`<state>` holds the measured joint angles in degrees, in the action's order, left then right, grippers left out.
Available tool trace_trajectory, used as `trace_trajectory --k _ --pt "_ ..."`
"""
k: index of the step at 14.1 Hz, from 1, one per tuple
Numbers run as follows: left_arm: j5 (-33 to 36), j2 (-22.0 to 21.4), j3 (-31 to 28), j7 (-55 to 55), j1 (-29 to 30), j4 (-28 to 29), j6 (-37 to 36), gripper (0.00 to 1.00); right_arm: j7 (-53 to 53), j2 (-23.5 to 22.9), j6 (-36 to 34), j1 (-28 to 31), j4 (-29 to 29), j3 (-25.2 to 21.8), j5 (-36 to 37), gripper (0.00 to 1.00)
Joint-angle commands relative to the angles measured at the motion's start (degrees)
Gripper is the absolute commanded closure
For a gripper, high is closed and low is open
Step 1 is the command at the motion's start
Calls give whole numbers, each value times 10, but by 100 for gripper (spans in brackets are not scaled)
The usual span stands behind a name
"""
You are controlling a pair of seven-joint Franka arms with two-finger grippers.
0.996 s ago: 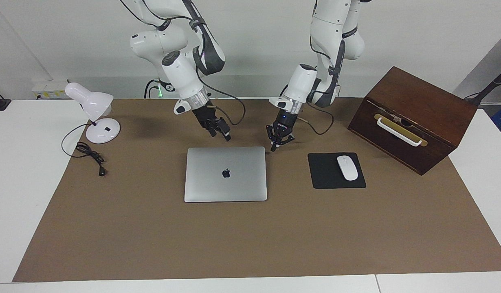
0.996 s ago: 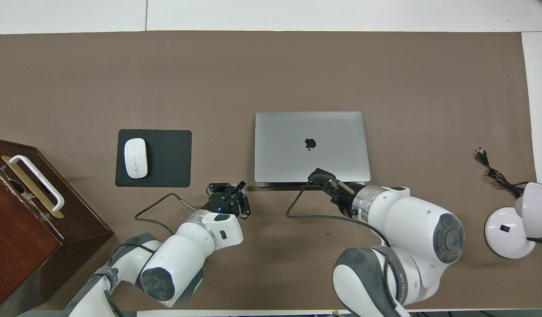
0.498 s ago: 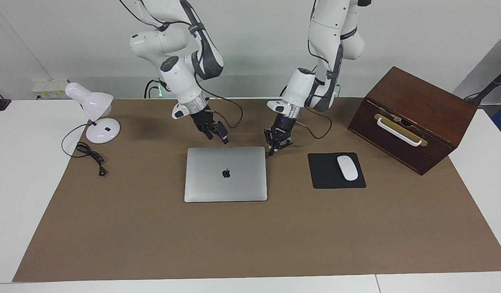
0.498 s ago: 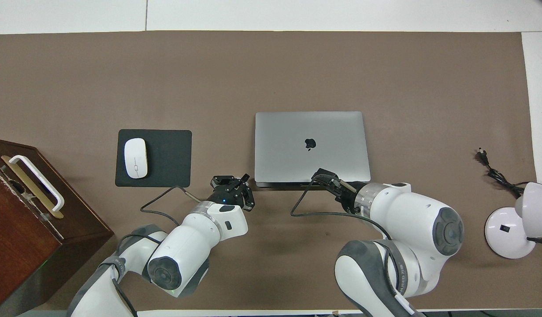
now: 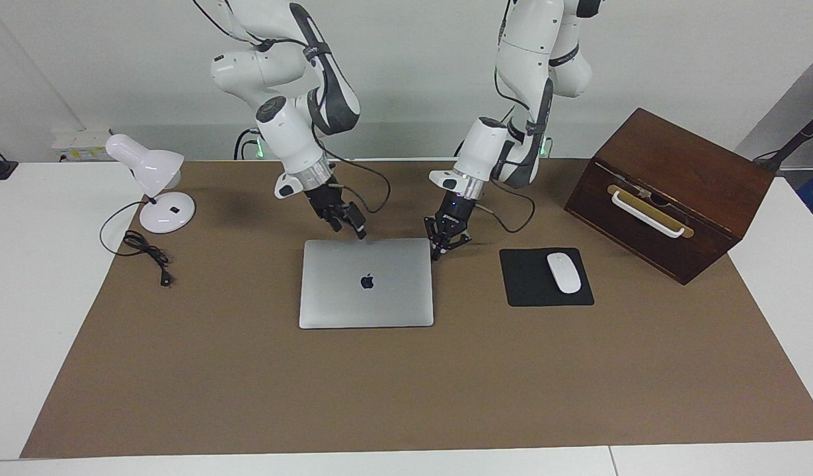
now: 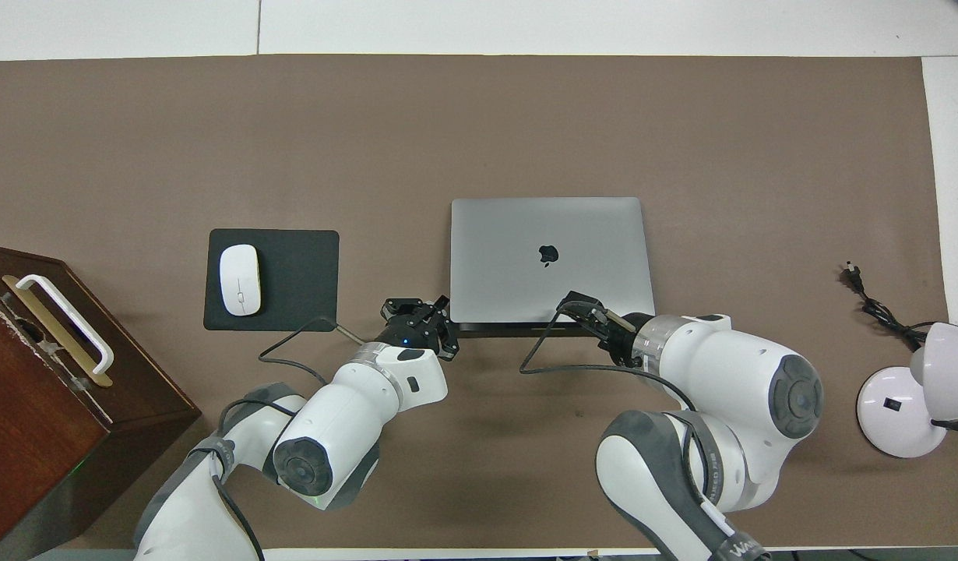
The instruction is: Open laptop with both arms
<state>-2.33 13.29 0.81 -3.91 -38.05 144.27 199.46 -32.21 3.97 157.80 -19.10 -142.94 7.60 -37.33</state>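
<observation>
laptop (image 5: 366, 283) closed, flat, both grippers at its robot-side edge

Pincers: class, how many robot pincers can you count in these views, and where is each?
2. The left pincer is at the laptop's corner toward the mouse pad; the right pincer is over its robot-side edge.

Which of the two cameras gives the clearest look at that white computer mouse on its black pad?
The overhead view: the white oval computer mouse is seen straight down, unobstructed, lying along the black rectangular mouse pad. The facing view shows the mouse whole too, but slantwise.
</observation>
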Motion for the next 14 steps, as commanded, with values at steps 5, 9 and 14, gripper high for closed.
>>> trace_trajectory --k 5,9,14 --pt "-7 38 -6 -6 -7 -33 14 100 33 -28 5 6 28 2 -27 0" --pt "-6 45 -7 -6 -9 -35 14 100 37 -29 5 8 34 -1 -27 0" --pt "-4 46 -6 -5 -8 -32 15 100 39 -29 5 8 35 -1 -27 0"
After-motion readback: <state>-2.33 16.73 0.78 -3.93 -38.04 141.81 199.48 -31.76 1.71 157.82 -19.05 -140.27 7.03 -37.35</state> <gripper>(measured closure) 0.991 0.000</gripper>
